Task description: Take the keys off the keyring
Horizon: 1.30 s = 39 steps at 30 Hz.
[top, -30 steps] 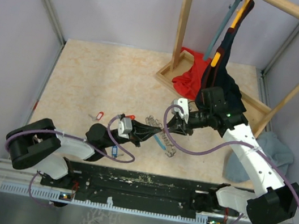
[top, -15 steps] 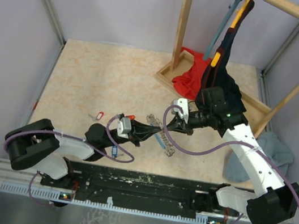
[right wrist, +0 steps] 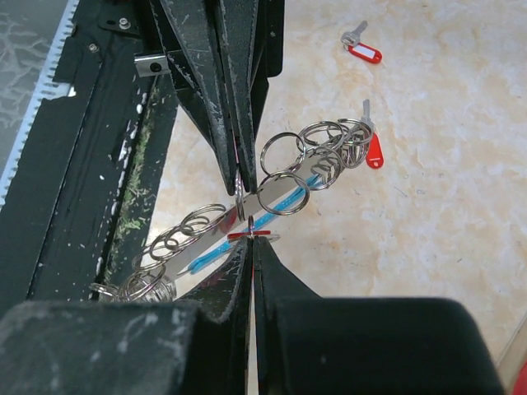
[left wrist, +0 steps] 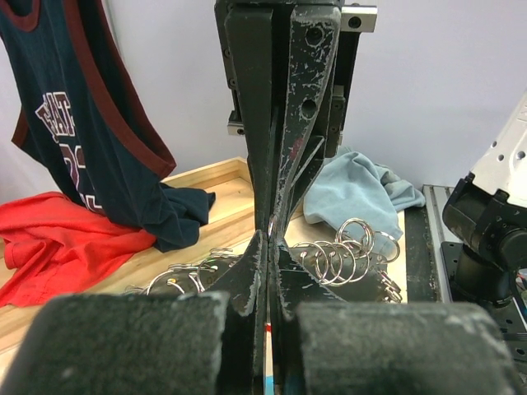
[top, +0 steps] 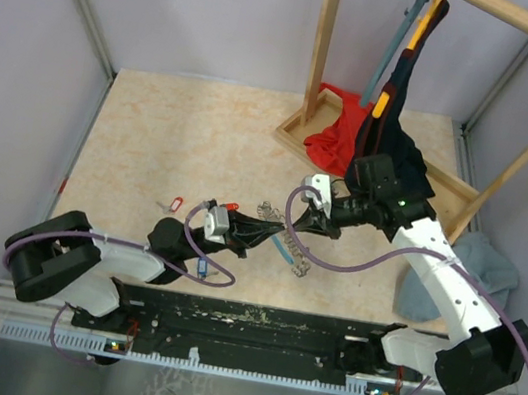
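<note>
Keyring [right wrist: 323, 160] is held up well above the table [top: 174, 132], a little in front of the foot of the wooden rack [top: 319, 65], where the two grippers meet. It is a stiff, straight bar strung with thin wire rings, with a light-blue sleeve [right wrist: 206, 257] along one stretch. It looks stiff, so it should keep its shape when held. The rings look hard, smooth and springy, so a grip on bare wire may slip.

The left gripper [right wrist: 239, 177] has its jaws pressed together at a ring. What exactly sits between them I cannot tell. The right gripper [right wrist: 251, 240] has its jaws pressed together on a thin red sliver, probably the edge of a red tag [right wrist: 251, 234].

The flat plastic tags look the better hold, with the other gripper steadying the ring beside it. Another of the keys [right wrist: 374, 151] lies on the table, and a loose key [right wrist: 363, 52] lies well apart, farther from the rack.
</note>
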Motion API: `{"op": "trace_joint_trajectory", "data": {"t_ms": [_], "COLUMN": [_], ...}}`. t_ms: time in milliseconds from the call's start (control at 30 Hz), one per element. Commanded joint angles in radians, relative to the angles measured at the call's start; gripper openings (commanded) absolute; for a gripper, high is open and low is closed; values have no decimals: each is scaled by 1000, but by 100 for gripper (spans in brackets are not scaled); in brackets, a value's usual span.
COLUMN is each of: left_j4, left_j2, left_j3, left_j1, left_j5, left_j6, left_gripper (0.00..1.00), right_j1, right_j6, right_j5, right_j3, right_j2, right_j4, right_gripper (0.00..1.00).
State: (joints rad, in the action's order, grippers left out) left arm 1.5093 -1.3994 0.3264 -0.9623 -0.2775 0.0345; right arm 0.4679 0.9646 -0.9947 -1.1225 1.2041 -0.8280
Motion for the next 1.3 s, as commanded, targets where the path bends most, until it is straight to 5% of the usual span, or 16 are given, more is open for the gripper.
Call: {"op": "trace_joint_trajectory", "data": {"t_ms": [0,500,767,933,1267], "left_j4": [281,281,268,137,-228], "left_j2": [17,-18,-82,-73,44], "left_j3": [4,-66,-97,-83,-36], "left_j1": [0,4,80,176,240], "left_j5": [0,123,190,164,274], "left_j6": [27,-12,183,395,475], "left_gripper": [0,0,0,0,0], "right_j1": [-2,-21,-80,-87,-93], "right_j6": [-6,-176,-277,-301,-357], "right_j5": [-23,162,321,504,709], "right_j3": [6,57,62,50,43], "right_j2": [9,-8,135,205,310], "right_j4": [33,212,271,277,310], "right_gripper": [0,0,0,0,0]}}
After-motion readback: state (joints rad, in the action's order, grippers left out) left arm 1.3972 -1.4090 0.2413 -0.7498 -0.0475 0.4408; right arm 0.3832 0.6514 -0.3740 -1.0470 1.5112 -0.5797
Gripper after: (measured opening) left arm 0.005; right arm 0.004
